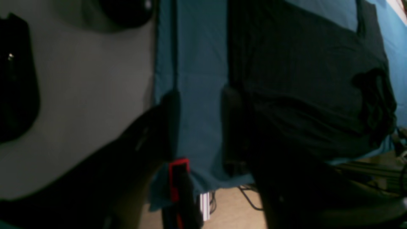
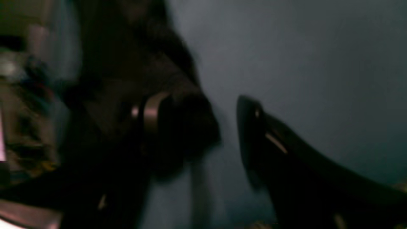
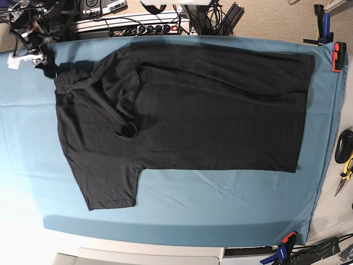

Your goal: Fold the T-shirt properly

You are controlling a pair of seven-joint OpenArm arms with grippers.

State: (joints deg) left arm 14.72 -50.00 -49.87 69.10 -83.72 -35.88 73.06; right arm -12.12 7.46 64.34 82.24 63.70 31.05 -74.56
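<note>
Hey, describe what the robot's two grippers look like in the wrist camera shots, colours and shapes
Both are dark. The left gripper has two black fingers that curve and taper to rounded tips. The right gripper also has curved glossy black fingers with small bright glints like metal fittings, though that view is blurred. No cables or markings are visible on either.

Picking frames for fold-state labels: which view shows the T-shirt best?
Base: the whole T-shirt lies spread on the teal cloth, one sleeve folded inward. Left wrist shows only a dark part of it; right wrist is too blurred to tell.
</note>
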